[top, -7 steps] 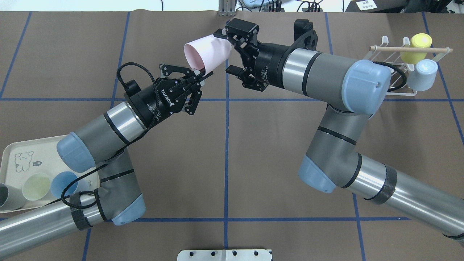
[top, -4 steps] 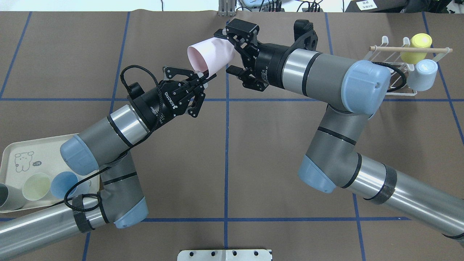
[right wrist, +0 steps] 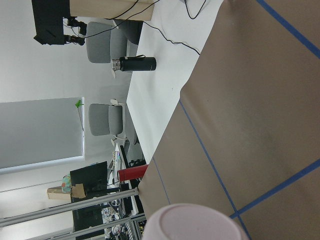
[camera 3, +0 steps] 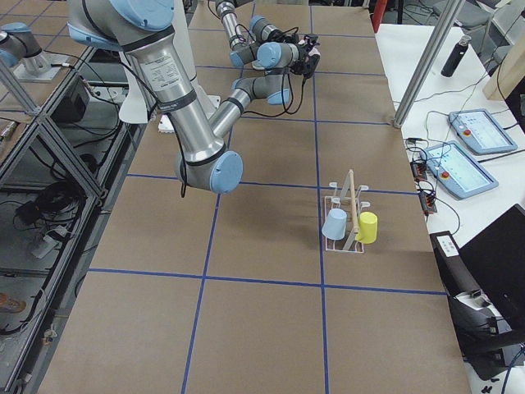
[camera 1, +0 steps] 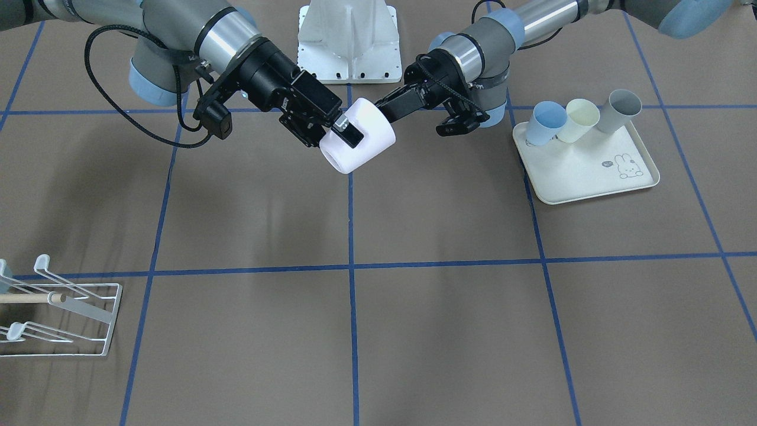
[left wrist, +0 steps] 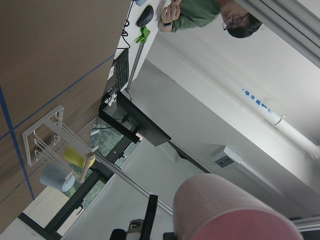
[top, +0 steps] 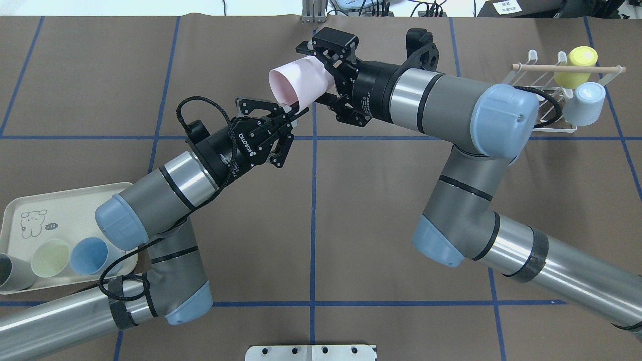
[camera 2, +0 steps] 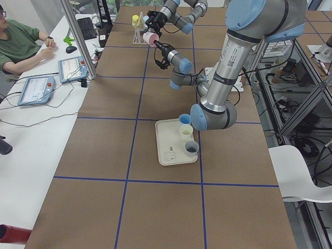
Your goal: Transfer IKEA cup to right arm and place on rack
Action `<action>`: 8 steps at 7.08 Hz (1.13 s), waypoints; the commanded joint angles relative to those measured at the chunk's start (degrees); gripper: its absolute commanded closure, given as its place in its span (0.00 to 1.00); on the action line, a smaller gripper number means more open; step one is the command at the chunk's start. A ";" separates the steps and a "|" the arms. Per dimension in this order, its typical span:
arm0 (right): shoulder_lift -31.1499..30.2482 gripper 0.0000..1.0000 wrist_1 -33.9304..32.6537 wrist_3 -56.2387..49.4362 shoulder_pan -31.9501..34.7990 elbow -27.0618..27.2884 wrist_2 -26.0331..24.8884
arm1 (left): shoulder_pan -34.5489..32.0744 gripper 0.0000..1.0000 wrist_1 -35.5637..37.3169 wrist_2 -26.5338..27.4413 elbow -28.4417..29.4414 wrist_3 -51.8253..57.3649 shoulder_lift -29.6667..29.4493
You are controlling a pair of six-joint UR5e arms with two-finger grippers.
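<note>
Currently the pink cup [top: 300, 82] hangs in the air above the table's far centre, lying on its side with the open mouth toward the robot's left. Judged from its thin wall and plain tapered form, it is light, stiff plastic with a smooth, possibly slippery surface; a grip across the closed base or over the rim wall suits it best.

The right gripper [top: 328, 75] has its fingers set across the base end of the cup and is still open. The left gripper [top: 292, 113] pinches the lower rim with its fingers close together, so only the left hand holds the cup.

The rack [top: 549, 108] stands at the far right edge of the table, well apart from the cup. A yellow cup [top: 577, 65] and a pale blue cup [top: 587, 103] already occupy prongs beside the wooden dowel [top: 536, 66]; the prongs nearer the arm appear free.

Open brown table lies between cup and rack. The tray [top: 70, 210] sits near left, well apart.
</note>
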 commanded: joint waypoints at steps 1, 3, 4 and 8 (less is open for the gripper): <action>0.00 0.02 0.00 -0.07 -0.04 -0.07 0.00 | 0.26 1.00 0.47 0.23 0.00 0.10 -0.57; -0.09 0.99 0.00 -0.33 0.04 -0.07 0.00 | 0.17 1.00 0.47 0.14 0.00 0.02 -0.49; -0.17 1.00 0.09 -0.42 0.13 -0.07 0.09 | 0.17 0.48 0.47 0.05 0.00 0.10 -0.40; -1.04 1.00 0.00 -4.88 2.75 0.01 -0.96 | 0.08 0.00 0.47 -0.39 -0.35 5.02 -0.31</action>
